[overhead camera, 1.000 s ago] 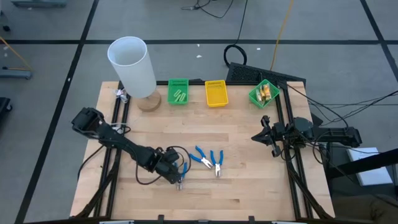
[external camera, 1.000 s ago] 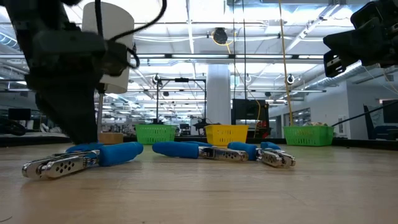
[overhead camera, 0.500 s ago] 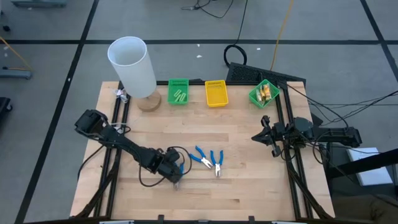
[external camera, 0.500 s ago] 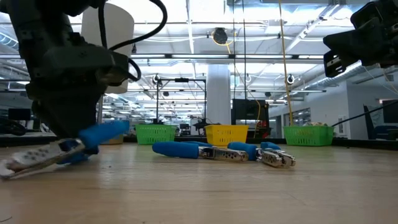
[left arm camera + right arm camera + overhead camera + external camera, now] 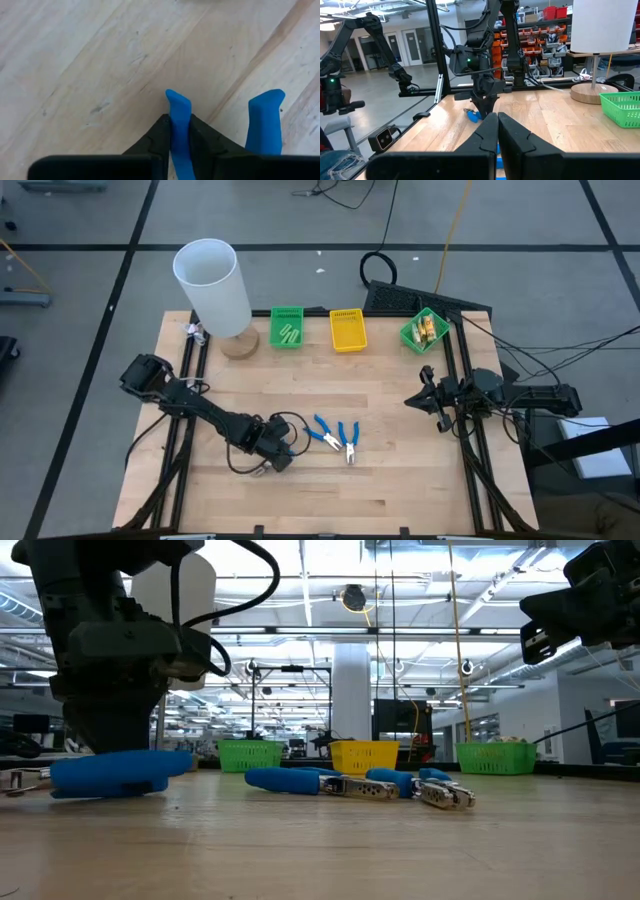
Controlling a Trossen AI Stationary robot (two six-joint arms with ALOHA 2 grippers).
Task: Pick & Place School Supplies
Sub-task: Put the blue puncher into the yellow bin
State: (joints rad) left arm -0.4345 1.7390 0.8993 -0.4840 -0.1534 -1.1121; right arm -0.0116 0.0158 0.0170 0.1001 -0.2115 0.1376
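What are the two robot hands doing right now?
Left gripper: shut on one blue handle of the pliers.
Right gripper: shut, holding nothing.

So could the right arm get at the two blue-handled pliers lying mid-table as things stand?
Probably yes. The right claw hangs at the table's right edge, and bare wood lies between it and the two pliers. The left claw, shut on a third pair, sits on their far side, out of the way.

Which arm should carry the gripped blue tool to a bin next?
Left. The left gripper is already shut on one handle of the blue-handled tool; the right gripper waits at the table's right edge, holding nothing.
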